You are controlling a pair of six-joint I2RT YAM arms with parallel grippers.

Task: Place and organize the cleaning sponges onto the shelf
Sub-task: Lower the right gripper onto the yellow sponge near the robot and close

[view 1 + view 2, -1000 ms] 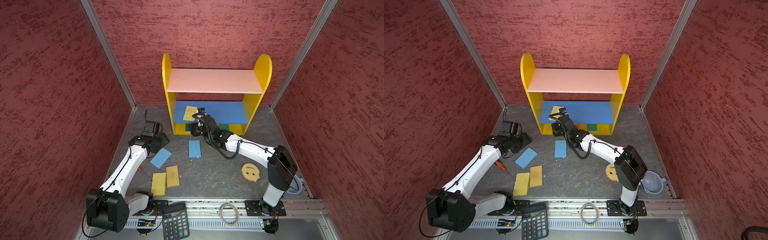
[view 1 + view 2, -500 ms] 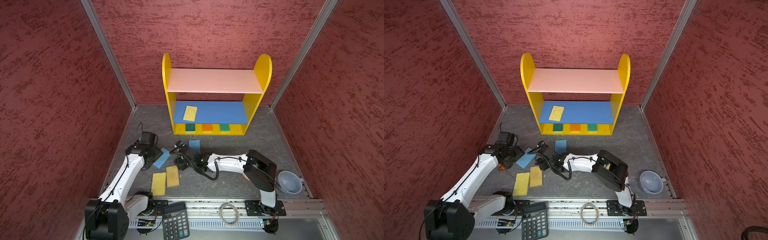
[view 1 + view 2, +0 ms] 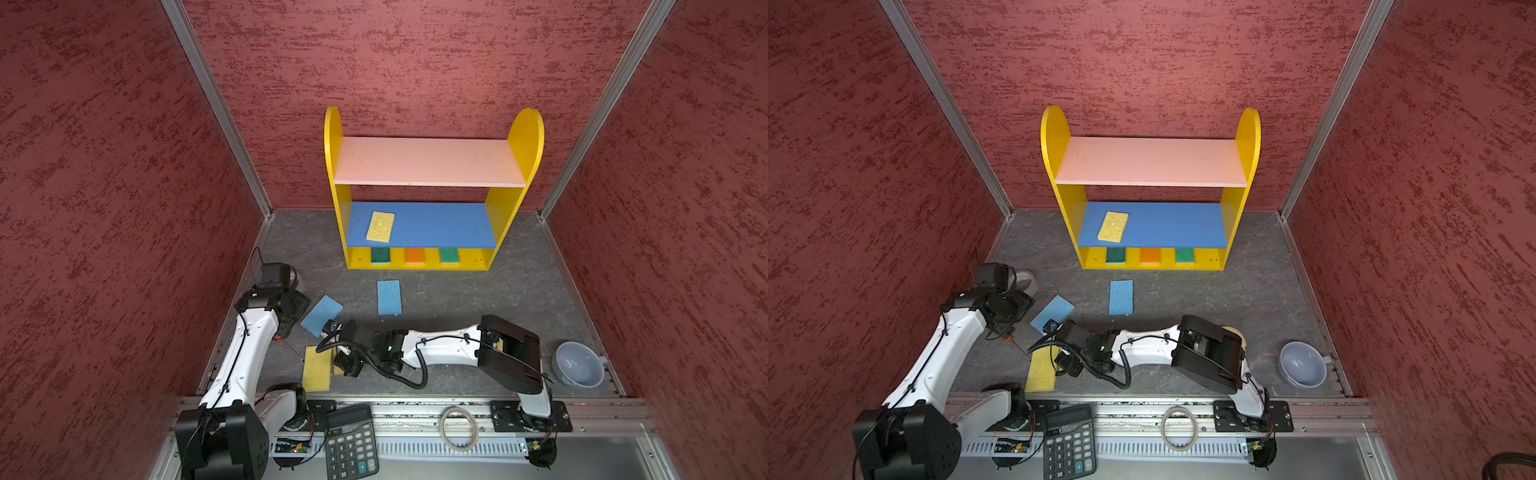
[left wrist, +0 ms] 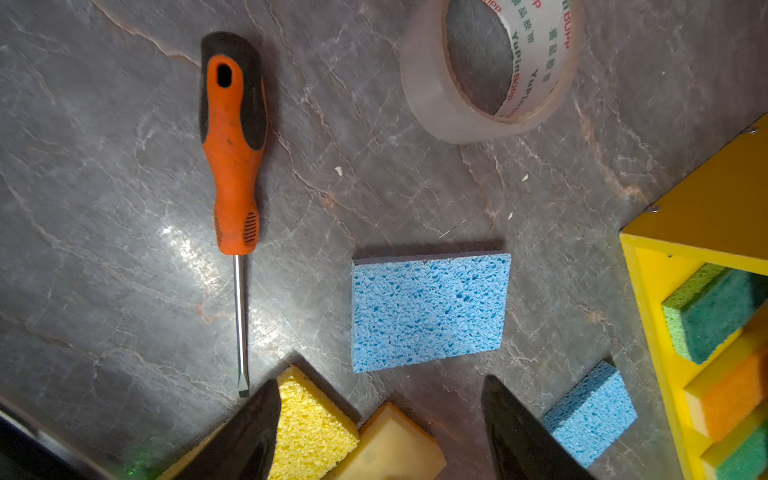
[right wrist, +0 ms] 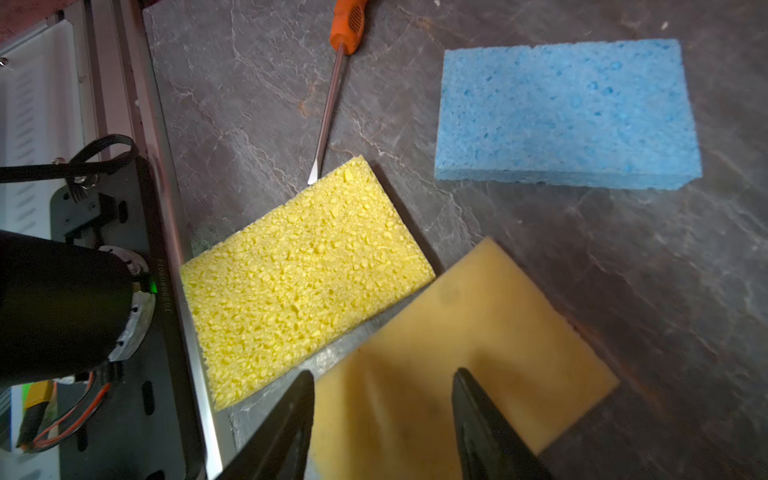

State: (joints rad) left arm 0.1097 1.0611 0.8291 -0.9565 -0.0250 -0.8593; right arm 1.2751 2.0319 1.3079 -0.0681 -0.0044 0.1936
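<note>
Orange-handled screwdriver (image 4: 232, 141) and clear tape roll (image 4: 432, 104) lying on the grey desk (image 4: 83, 208); calculator (image 3: 351, 442) (black) and pale bowl (image 3: 577, 370) near front.

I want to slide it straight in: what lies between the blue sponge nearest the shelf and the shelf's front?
Nothing: only bare grey floor separates that blue sponge from the shelf, as both top views show.

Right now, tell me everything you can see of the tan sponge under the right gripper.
The tan sponge is a smooth-faced foam rectangle, slightly blurred, lying flat on the grey floor. The right gripper hovers over it, jaws open above its face; whether they touch it cannot be told. The yellow sponge lies beside it, one corner close to its long edge.
</note>
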